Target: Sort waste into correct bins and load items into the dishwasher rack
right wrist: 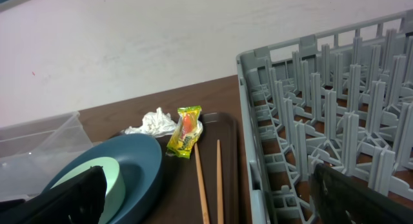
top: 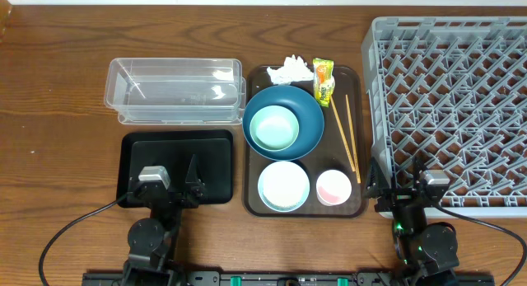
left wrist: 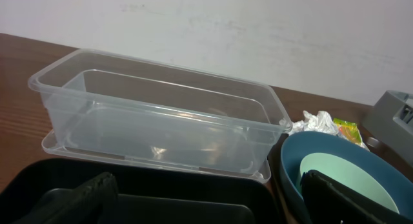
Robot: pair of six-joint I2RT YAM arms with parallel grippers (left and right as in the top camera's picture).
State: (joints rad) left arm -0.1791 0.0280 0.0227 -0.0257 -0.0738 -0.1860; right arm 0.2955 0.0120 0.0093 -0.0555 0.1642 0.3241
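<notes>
A crumpled white tissue [top: 288, 69] and a snack wrapper [top: 323, 80] lie at the far end of the brown serving tray [top: 255, 179]. On that tray, a mint-green bowl [top: 274, 128] sits inside the dark blue bowl [top: 313, 125]. A white bowl [top: 284, 187] and a small cup with pink inside [top: 333, 187] stand nearer me. I cannot make out any rice grains. The clear tub [top: 174, 88] and black tray [top: 214, 150] are at the left, the grey rack [top: 449, 88] at the right. My left gripper [top: 174, 185] is open over the black tray's near edge. My right gripper [top: 403, 189] is open at the rack's near left corner.
Two thin wooden chopsticks [top: 346, 129] lie along the serving tray's right side, next to the rack wall [right wrist: 251, 140]. Bare wooden table lies behind the tub and at the far left. A pale wall stands behind the table.
</notes>
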